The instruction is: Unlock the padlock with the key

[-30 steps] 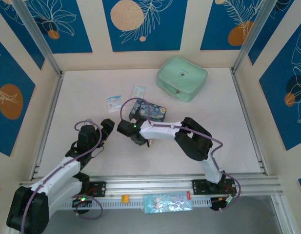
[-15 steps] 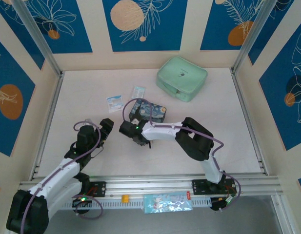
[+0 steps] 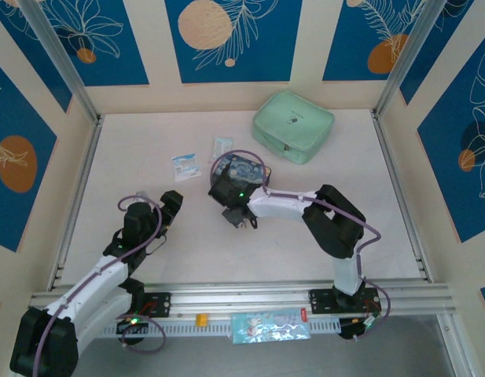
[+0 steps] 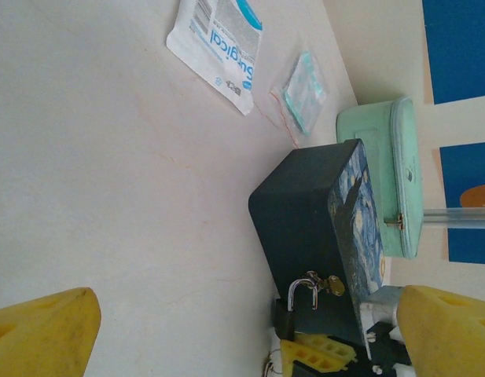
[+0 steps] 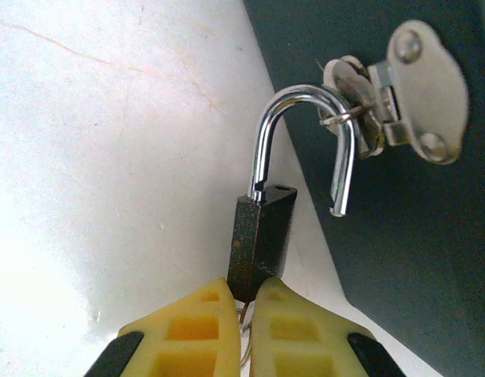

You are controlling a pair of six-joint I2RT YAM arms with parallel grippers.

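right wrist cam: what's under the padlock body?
The right gripper is shut just under the padlock, its yellow fingers covering the base. A thin silvery ring peeks through the gap. The keyhole and any key blade are hidden.

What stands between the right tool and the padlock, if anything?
Nothing visible: the right tool is shut on the lower end of the padlock. The shackle stands open but is hooked through the latch loop on the tin box, which would likely hinder pulling the padlock away.
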